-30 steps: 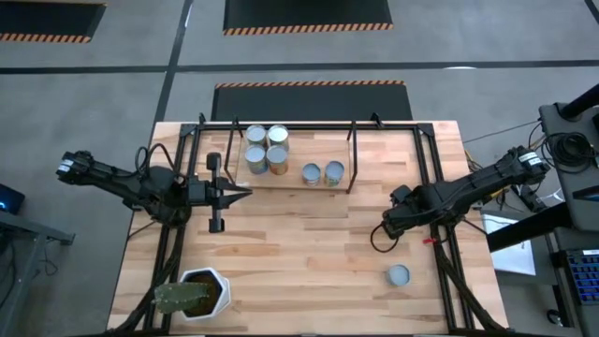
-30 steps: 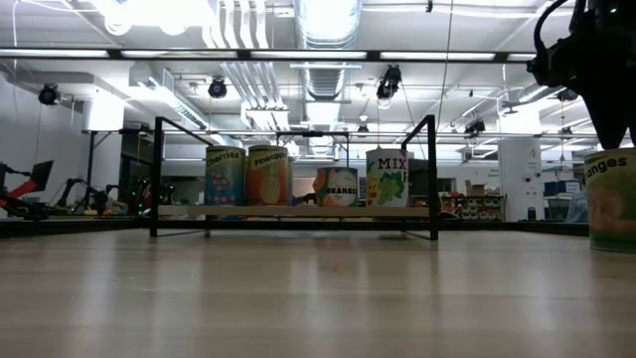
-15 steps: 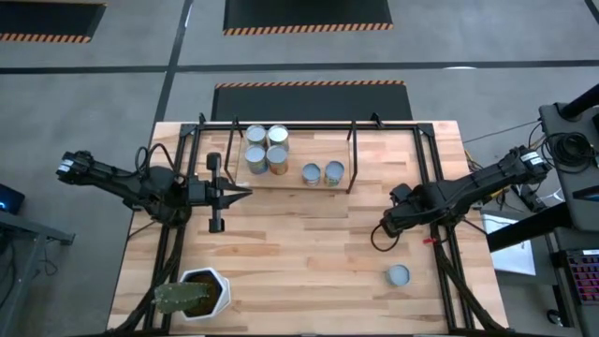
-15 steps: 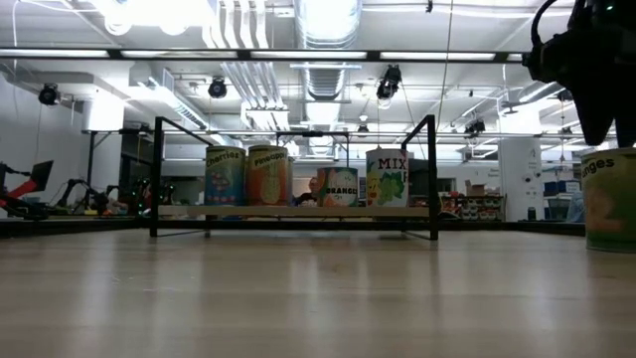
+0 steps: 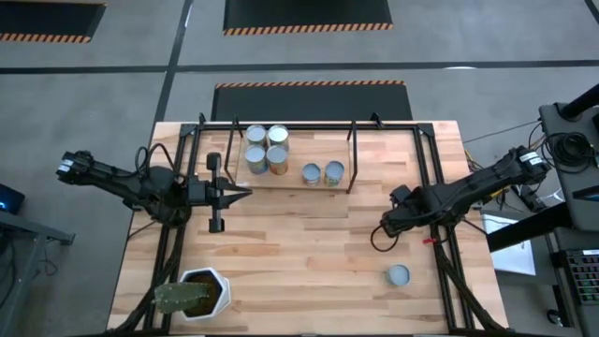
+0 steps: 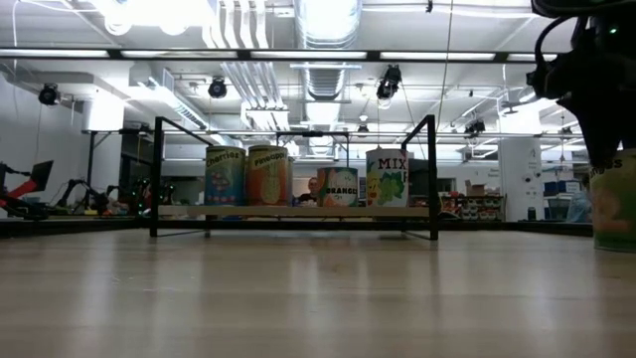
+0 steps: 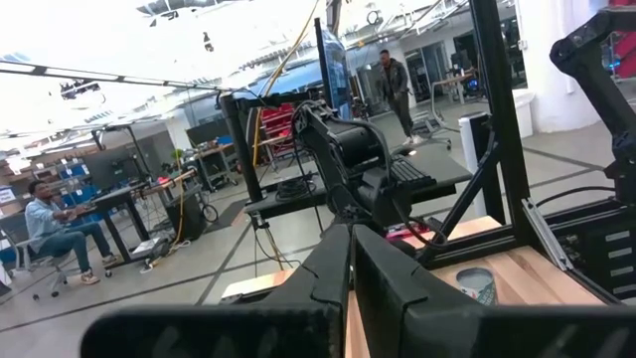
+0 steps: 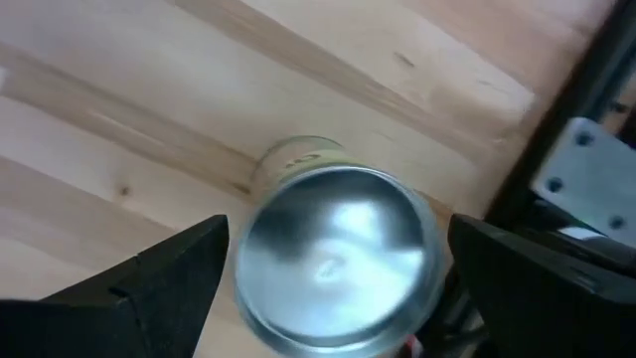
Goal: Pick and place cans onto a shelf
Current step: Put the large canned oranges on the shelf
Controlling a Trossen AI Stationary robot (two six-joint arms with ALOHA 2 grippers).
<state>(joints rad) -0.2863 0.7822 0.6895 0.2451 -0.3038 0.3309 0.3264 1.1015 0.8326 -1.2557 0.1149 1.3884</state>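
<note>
- High view: little has changed; six silver-topped tin cans (image 5: 268,149) stand on the light-wood shelf (image 5: 292,180) at upper centre, one lone silver-topped can (image 5: 399,275) at lower right. The right gripper (image 5: 387,227) hovers above-left of it.
- Low view: the dark arm at the right edge has edged downward over the green-labelled can (image 6: 615,199).
- Left wrist view: left gripper (image 7: 350,267) stays closed, holding nothing.
- Right wrist view: wide-spread fingers (image 8: 159,283) flank the can top, ungripped; likely descent next.
</note>
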